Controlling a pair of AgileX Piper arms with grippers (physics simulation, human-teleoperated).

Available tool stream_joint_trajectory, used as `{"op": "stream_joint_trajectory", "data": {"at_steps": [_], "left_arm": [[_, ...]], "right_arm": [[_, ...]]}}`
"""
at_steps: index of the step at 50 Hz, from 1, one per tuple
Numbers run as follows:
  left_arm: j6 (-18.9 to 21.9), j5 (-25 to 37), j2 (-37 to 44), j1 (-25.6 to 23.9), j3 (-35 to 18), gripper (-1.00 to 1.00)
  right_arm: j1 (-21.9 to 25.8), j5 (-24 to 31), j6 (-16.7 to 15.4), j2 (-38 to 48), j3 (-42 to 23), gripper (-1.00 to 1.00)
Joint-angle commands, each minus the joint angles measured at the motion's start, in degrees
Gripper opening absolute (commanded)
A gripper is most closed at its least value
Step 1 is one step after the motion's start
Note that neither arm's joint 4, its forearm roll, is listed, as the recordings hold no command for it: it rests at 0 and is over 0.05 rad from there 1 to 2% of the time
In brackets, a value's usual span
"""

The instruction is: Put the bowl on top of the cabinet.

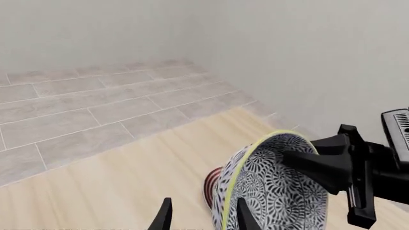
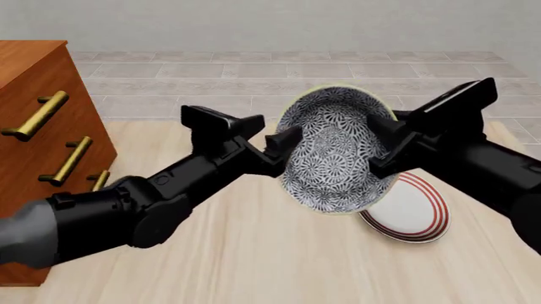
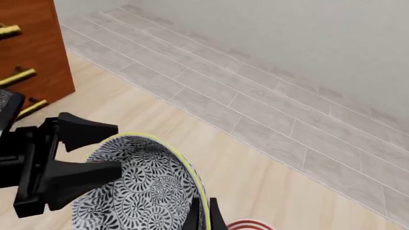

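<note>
The bowl (image 2: 336, 152) is off the surface, tipped steeply so its patterned inside faces the front camera, and you hold it between both arms. Your left pincer (image 2: 283, 147) grips the bowl's left rim, one finger inside and one outside. Your right pincer (image 2: 382, 144) grips the opposite rim in the same way. The bowl hangs over the middle of the surface (image 2: 253, 253), partly covering a white plate with red rings (image 2: 416, 215) that lies tilted below and to its right.

The cabinet (image 2: 38, 120) stands at the surface's left edge, well apart from the bowl, its brass handles (image 2: 35, 116) facing right. The surface is pale wood grain; beyond it runs a grey tiled floor (image 2: 253, 76) up to a plain light wall (image 2: 270, 25).

The right wrist view shows the bowl (image 3: 137, 187), the cabinet (image 3: 28, 52) and the left pincer (image 3: 86, 153) on the rim. The left wrist view shows the bowl (image 1: 271, 189) edge-on with the right pincer (image 1: 313, 160), and no cabinet.
</note>
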Motion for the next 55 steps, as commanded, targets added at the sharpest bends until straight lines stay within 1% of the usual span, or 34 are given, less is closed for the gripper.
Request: {"op": "stream_joint_trajectory", "data": {"at_steps": [1,3,22,23,43,44,55], "left_arm": [[-0.97,-0.25,4.25,0.19,-2.12,1.0],[-1.54,-0.46,5.21,0.21,-2.51,1.0],[-2.49,-1.77,10.45,0.47,-4.24,1.0],[-3.44,-2.25,10.15,0.82,-3.88,-1.0],[-3.24,-2.36,9.04,0.42,-3.08,-1.0],[-3.14,-2.35,9.02,0.45,-3.06,-1.0],[-2.9,-2.18,8.89,1.56,-3.05,-1.0]], "right_arm": [[1.21,0.43,0.36,-1.15,0.05,-1.0],[1.4,0.56,0.36,-1.32,0.09,-1.0],[1.89,0.71,0.35,-1.46,0.18,-1.0],[1.89,0.67,0.36,-1.42,0.2,-1.0],[1.28,0.25,0.07,-0.75,0.12,-1.0],[1.1,0.34,-0.11,-0.63,-0.01,1.0],[1.61,1.76,0.94,-2.39,-0.49,1.0]]}}
